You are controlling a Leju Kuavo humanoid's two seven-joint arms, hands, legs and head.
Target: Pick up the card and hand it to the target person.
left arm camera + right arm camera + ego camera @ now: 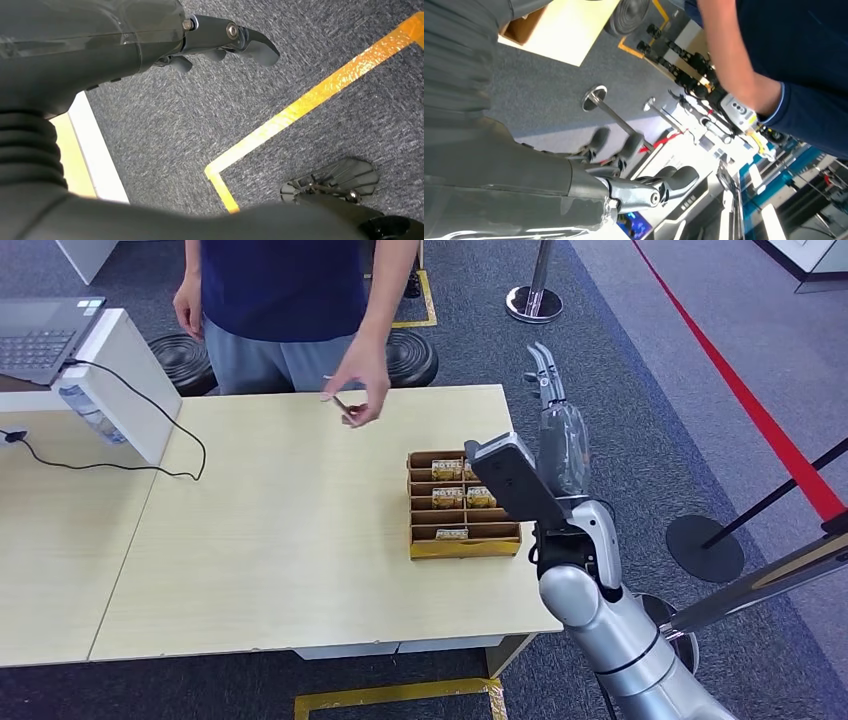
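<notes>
A person standing behind the table pinches a thin card (339,401) between the fingers of one hand (357,390), above the table's far edge. My right hand (543,372) is raised past the table's right side, with its fingers (630,156) spread and nothing in them. It is well to the right of the person's hand and apart from it. A brown cardboard tray (462,540) with several compartments holding more cards sits on the table beside my right forearm. My left hand (220,41) hangs over grey carpet, fingers loosely extended and empty.
On the adjoining table at the left are a laptop (38,338), a white box (128,390) and a black cable (120,465). Two black stools (412,356) stand behind the light wooden table (280,540). Stanchion bases (533,303) stand on the carpet to the right, and yellow tape (310,100) marks the floor.
</notes>
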